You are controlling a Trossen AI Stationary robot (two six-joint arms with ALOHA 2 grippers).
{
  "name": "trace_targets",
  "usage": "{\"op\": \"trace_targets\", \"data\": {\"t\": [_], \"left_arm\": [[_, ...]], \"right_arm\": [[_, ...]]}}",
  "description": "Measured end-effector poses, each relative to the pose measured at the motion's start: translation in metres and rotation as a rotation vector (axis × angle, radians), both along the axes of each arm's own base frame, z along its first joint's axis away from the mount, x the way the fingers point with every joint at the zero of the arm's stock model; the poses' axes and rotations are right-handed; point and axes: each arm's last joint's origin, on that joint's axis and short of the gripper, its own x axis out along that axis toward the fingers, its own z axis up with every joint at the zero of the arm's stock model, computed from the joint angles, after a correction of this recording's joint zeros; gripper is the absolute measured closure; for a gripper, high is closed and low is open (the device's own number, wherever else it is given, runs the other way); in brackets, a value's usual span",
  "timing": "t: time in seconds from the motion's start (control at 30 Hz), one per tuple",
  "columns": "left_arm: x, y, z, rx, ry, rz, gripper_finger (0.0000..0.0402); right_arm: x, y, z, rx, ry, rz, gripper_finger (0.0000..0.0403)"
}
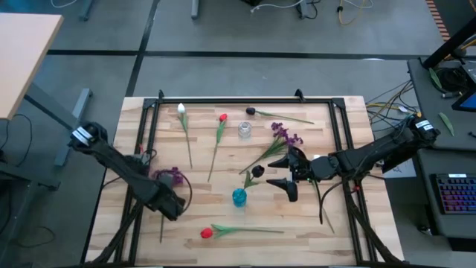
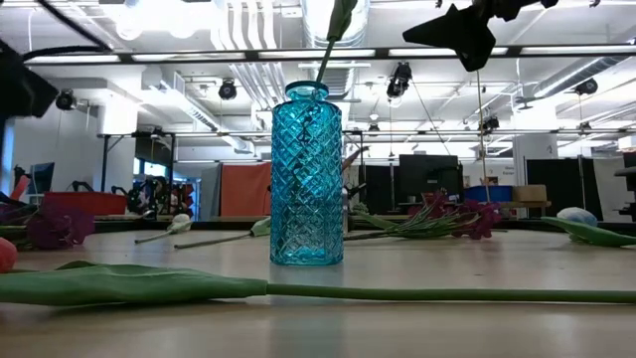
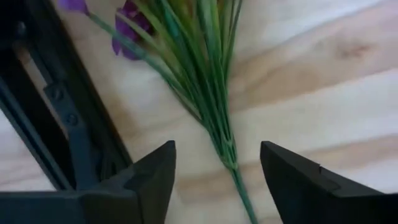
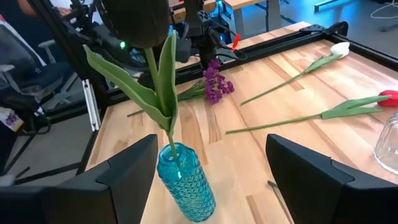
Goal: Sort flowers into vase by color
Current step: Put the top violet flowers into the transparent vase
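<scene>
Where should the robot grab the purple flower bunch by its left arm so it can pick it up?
Grab the thin green stem just below the leafy part, coming straight down. The purple flower bunch lies flat on the table, and the open left gripper already has one finger on each side of that stem.

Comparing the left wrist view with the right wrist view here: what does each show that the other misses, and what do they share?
Only the left wrist view shows the left gripper up close, open and straddling the green stem of the purple flower lying on the table.

Only the right wrist view shows the blue vase holding the near-black flower, the right gripper open, plus the white bud, a red tulip and the clear vase.

Both show that purple flower and the wooden table.
</scene>
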Motion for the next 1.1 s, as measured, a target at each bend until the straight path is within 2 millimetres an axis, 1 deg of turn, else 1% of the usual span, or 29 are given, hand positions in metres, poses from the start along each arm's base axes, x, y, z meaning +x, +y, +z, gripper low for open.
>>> {"op": "trace_targets", "data": {"t": [0.13,0.2,0.3,0.43,0.6,0.73,0.77,0.93,1.03,1.1], "left_arm": [[0.006,-0.004,-0.016,0.056,0.036,-0.022,0.0164],[0.008,-0.006,-0.023,0.079,0.061,-0.029,0.0168],[0.009,-0.007,-0.034,0.113,0.1,-0.032,0.0183],[0.012,-0.01,-0.045,0.131,0.124,-0.033,0.0225],[0.016,-0.012,-0.05,0.129,0.116,-0.035,0.0304],[0.017,-0.013,-0.049,0.124,0.082,-0.041,0.0376],[0.017,-0.013,-0.048,0.126,0.075,-0.042,0.0387],[0.017,-0.011,-0.041,0.147,0.058,-0.058,0.0394],[0.019,-0.011,-0.025,0.184,0.009,-0.067,0.0398],[0.024,-0.011,-0.008,0.23,-0.09,-0.081,0.0398]], "right_arm": [[0.0,0.001,0.0,0.009,0.004,0.037,0.0104],[0.0,0.002,0.0,0.016,0.004,0.061,0.0103],[0.0,0.002,0.0,0.021,0.005,0.079,0.0105],[0.0,0.003,0.0,0.026,0.006,0.097,0.0105],[-0.001,0.005,0.0,0.028,0.007,0.113,0.0101],[-0.002,0.009,0.0,0.02,0.008,0.128,0.0101],[-0.002,0.01,0.0,0.016,0.008,0.134,0.0101],[-0.004,0.013,-0.001,-0.013,0.022,0.161,0.0104],[-0.005,0.014,-0.003,-0.016,0.034,0.189,0.0107],[-0.005,0.014,-0.003,-0.015,0.043,0.204,0.0109]]}}
